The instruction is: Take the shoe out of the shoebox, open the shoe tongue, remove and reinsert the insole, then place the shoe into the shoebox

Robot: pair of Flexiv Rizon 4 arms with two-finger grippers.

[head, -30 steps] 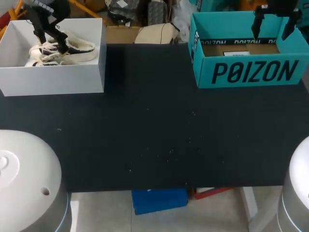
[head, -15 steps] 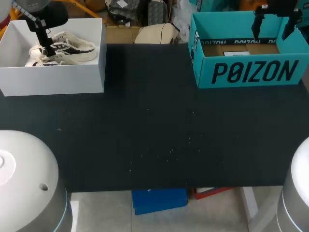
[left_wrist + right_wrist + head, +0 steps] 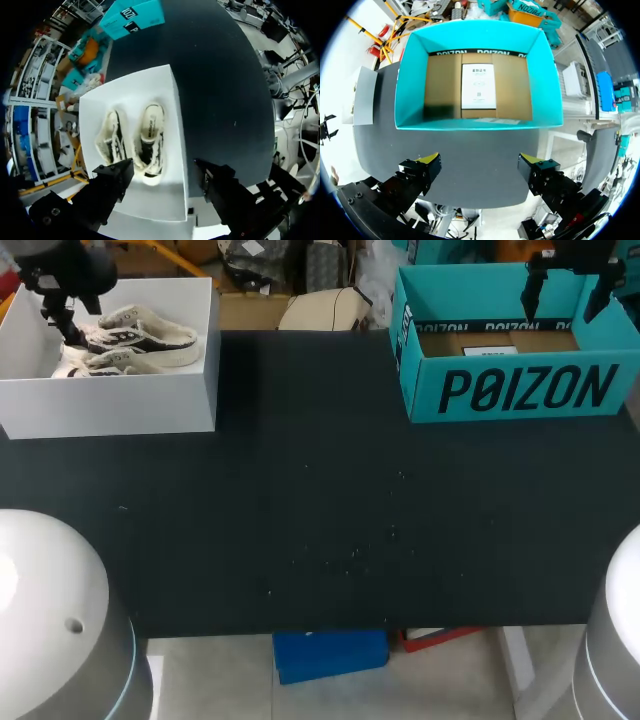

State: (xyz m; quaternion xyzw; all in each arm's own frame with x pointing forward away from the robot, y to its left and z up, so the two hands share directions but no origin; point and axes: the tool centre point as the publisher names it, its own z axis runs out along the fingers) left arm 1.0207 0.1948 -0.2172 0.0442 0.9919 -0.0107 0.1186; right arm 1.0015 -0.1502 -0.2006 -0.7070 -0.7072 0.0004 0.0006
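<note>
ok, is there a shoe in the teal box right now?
No, the teal box holds only a white sheet on its cardboard floor; both shoes lie in the white box.

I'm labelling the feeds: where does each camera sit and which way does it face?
Head: above and behind, looking down on the table; both arms show.
Left wrist: looking down into the white box of shoes; left pincer shows.
Right wrist: looking down into the teal box; right pincer shows.
Shared: head view also sees both boxes.
</note>
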